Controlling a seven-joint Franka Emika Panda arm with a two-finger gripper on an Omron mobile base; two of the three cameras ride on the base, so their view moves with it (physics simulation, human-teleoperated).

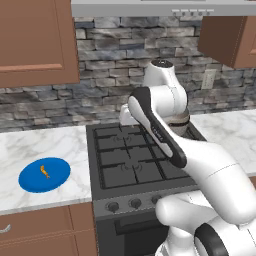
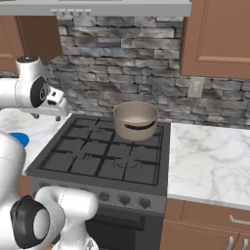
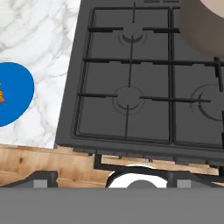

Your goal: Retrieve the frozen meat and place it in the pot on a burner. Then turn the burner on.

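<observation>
One meat piece [image 1: 44, 171] lies on one blue plate [image 1: 56, 178]; one pot [image 2: 135, 120] on stove; hand fingers spread apart.

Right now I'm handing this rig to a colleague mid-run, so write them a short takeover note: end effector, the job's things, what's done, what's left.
End effector: open and holding nothing; the hand camera looks down over the stove.
Frozen meat: lies on the blue plate, on the marble counter left of the stove.
Pot: upright on the stove's back right burner, inside looks empty.
Done: nothing yet; the meat is untouched.
Left: pick the meat off the plate, drop it in the pot, then turn that burner's knob on the stove front.
</observation>
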